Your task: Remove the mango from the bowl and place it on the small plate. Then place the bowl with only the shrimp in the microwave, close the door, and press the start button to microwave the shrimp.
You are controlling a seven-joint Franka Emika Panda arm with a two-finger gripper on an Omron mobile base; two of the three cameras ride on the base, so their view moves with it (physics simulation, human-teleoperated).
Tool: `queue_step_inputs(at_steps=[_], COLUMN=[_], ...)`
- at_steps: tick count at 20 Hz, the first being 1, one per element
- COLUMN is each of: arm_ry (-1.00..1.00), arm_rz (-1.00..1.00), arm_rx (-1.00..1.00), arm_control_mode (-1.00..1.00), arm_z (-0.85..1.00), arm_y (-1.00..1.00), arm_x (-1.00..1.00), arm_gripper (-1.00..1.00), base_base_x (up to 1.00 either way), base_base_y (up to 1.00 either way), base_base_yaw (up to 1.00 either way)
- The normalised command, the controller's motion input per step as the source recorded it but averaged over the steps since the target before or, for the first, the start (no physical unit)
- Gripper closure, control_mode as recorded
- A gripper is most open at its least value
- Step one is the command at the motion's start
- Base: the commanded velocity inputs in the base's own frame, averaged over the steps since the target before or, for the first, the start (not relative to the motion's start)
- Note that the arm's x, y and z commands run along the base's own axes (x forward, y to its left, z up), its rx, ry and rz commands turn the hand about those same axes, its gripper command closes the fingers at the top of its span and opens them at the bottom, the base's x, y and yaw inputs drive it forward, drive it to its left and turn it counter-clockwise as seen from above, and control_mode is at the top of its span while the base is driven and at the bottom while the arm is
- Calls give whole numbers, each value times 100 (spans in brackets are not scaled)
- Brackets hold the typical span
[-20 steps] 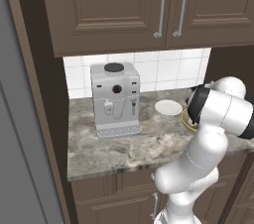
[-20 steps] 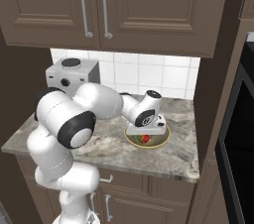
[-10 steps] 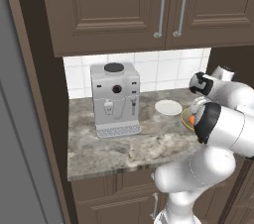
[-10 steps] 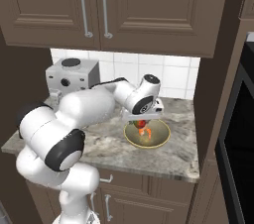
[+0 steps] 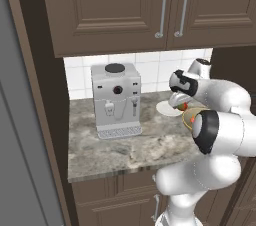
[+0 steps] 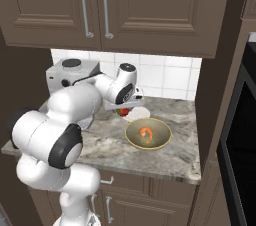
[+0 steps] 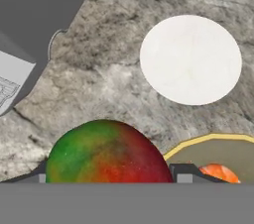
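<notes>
Mango (image 7: 106, 152) lifted from bowl (image 6: 148, 134) toward small plate (image 7: 191, 59) | jaws gripping mango

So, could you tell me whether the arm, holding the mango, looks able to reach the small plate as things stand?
Probably yes. In the hand view the mango sits between the end effector fingers, and the small plate lies bare just ahead, with only open counter between. The bowl stays off to the side.

glossy white rounded arm (image 6: 75, 105), black joint caps, dark wrist band, white base column.
</notes>
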Motion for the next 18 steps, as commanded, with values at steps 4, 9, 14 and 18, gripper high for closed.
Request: queue_step_inputs(at_steps=[4, 9, 14, 18], arm_ry=[1, 0, 0, 1], arm_rz=[0, 0, 0, 0], arm_rx=[-2, -1, -2, 0], arm_control_mode=[-100, -100, -100, -100], arm_z=[-18, -43, -38, -28], arm_y=[2, -2, -1, -16], arm_x=[74, 55, 46, 37], arm_gripper=[100, 100, 100, 100], base_base_x=[0, 0, 0, 0], base_base_y=[0, 0, 0, 0], base_base_yaw=[0, 0, 0, 0])
